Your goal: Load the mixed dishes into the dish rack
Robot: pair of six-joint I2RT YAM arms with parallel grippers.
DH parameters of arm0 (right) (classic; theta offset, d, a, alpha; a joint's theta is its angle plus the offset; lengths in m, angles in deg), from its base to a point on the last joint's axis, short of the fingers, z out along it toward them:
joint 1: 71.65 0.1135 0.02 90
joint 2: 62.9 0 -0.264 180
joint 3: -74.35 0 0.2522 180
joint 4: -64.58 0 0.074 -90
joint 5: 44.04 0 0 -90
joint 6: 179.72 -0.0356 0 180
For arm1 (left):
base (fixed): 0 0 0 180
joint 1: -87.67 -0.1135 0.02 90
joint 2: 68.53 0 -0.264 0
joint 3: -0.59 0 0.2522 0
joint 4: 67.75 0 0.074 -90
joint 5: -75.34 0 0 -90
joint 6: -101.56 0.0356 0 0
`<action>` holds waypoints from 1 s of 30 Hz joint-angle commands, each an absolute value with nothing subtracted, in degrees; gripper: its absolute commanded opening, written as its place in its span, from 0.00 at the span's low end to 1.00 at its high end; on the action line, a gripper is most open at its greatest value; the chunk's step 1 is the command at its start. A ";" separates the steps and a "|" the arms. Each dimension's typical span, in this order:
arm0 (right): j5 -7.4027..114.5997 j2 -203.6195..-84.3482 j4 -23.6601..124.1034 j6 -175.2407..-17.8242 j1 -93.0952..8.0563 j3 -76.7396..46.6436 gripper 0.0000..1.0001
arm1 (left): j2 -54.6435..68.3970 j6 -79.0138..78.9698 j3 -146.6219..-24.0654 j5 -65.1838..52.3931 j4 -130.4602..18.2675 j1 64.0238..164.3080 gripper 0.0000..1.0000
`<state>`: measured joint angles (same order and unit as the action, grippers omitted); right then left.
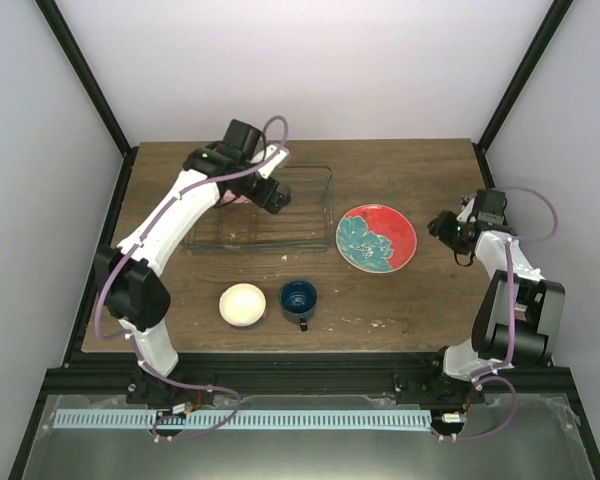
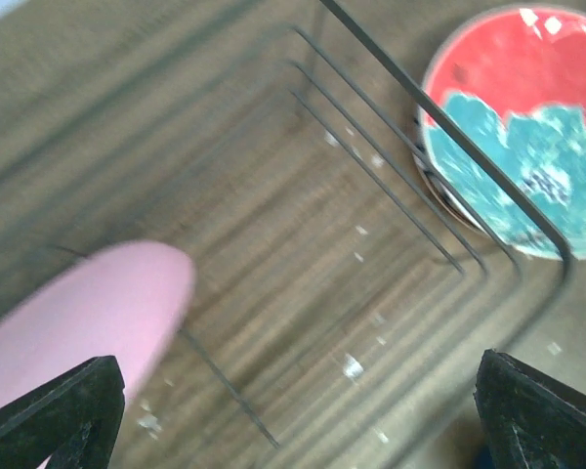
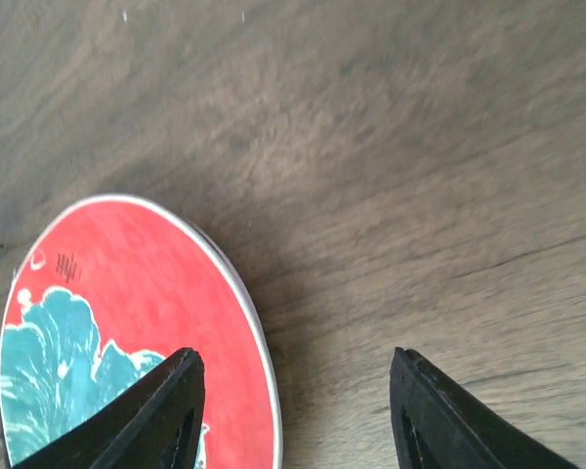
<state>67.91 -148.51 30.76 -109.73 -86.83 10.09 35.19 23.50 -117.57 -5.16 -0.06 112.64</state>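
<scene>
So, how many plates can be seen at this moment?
2. The red plate with teal flowers lies flat on the table, right of the dish rack. The pink plate is inside the rack, mostly under the left arm. Another may be hidden there.

Dark wood-grain table, a few pale specks on it — enclosed by plain white walls with black corner posts. Lighting even — soft shadows.
</scene>
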 commanded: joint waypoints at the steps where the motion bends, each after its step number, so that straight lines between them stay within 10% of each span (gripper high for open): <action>1: 59.20 -145.31 25.07 -110.45 -85.25 4.84 0.54 | 30.94 21.03 -111.66 -4.30 6.39 117.10 1.00; 30: 56.31 -142.56 22.75 -114.53 -78.41 0.81 0.54 | 29.54 21.84 -97.59 3.53 12.98 125.92 1.00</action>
